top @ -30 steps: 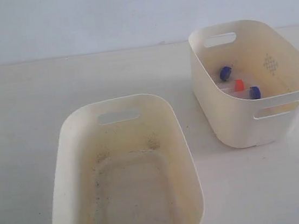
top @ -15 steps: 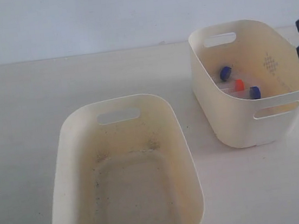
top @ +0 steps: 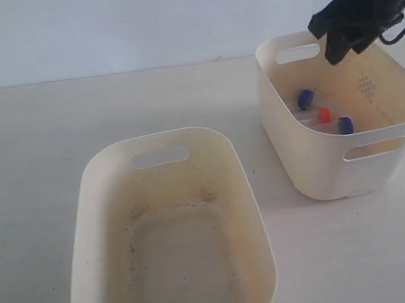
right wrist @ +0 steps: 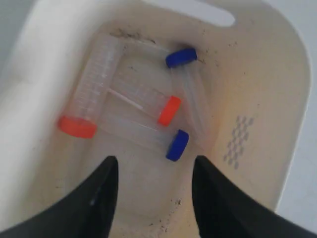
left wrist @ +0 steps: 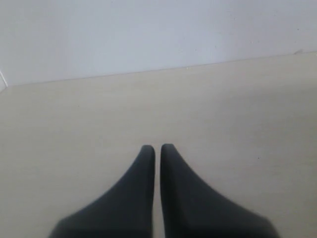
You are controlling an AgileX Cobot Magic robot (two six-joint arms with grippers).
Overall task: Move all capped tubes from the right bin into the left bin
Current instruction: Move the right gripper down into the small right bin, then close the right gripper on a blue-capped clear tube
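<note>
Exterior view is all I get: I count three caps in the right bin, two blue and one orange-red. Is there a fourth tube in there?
Observer: Yes. The right wrist view shows a fourth tube lying in the right bin, with an orange-red cap.
Operator: Is the right pincer open?
Observer: Yes. From its wrist view the jaws stand apart over the bin, with nothing between them.
Operator: And the left one? I cannot see it at all.
Observer: The left pincer is shut and empty, over the table.
</note>
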